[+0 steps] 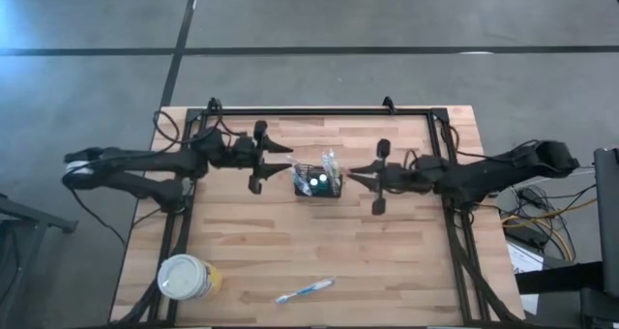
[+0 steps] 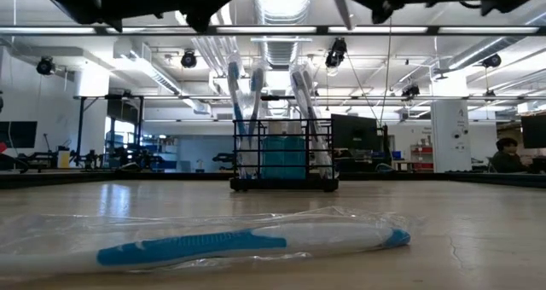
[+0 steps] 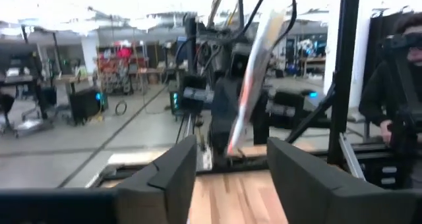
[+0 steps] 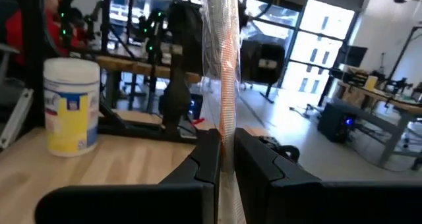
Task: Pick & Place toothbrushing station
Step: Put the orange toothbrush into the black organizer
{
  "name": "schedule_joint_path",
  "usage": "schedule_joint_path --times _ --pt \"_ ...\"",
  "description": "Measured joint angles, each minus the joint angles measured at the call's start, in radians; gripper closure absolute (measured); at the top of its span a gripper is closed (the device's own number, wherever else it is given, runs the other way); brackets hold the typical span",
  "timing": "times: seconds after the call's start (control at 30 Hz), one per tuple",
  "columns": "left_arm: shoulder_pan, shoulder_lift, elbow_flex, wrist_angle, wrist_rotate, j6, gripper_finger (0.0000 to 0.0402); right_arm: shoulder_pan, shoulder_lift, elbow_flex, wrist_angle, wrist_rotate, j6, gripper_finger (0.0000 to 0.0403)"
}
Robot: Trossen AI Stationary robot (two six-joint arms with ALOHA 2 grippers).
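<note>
The black wire-mesh basket [image 1: 318,184] stands on its base at the table's middle, and it also shows in the low view [image 2: 284,153]. Wrapped blue-and-white toothbrushes [image 2: 243,111] stand upright in it. My right gripper [image 1: 352,174] is just right of the basket and higher than it, shut on another clear-wrapped toothbrush [image 4: 223,66] with an orange tint. My left gripper [image 1: 287,160] is just left of the basket, also raised. It is open and empty [image 3: 232,145]. The held toothbrush shows tilted in the left wrist view [image 3: 254,72]. My right gripper pinches the wrapped toothbrush's shaft [image 4: 226,128] between its two fingers. The fingers come level from the table's right and lie across it. The toothbrush stands nearly upright, lifted clear, with most of its length rising above the fingers.
A blue-and-white wrapped toothbrush [image 1: 305,290] lies flat near the table's front edge, close to the low camera [image 2: 247,239]. A white-lidded yellow tub [image 1: 184,278] stands at the near left corner. A black frame [image 1: 319,111] runs along the far edge. People show in the room beyond.
</note>
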Motion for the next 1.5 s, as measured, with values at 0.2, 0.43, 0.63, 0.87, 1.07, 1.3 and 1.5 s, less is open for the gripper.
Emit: schedule_joint_path --times 0.2,0.43,0.63,0.87,1.07,1.3,1.5 --pt "0.000 0.059 0.029 0.005 0.012 0.008 0.0198 -0.078 0.135 0.089 0.053 -0.129 0.019 0.0378" --pt "-0.002 0.108 0.051 0.015 0.017 0.013 0.0198 -0.130 0.292 0.190 0.041 -0.198 0.035 0.0378" --pt "-0.011 0.135 0.084 0.018 0.018 0.007 0.0197 -0.146 0.384 0.263 0.043 -0.199 0.043 0.0378" --pt "-0.020 0.135 0.087 0.021 0.022 0.011 0.0197 -0.152 0.423 0.310 0.046 -0.227 0.044 0.0378" --pt "-0.029 0.135 0.087 0.025 0.026 0.012 0.0197 -0.158 0.431 0.321 0.042 -0.226 0.056 0.0378" --pt "-0.034 0.135 0.088 0.029 0.026 0.013 0.0225 -0.159 0.459 0.349 0.041 -0.241 0.059 0.0378" --pt "-0.034 0.134 0.087 0.032 0.026 0.023 0.0320 -0.159 0.451 0.347 0.042 -0.242 0.059 0.0378"
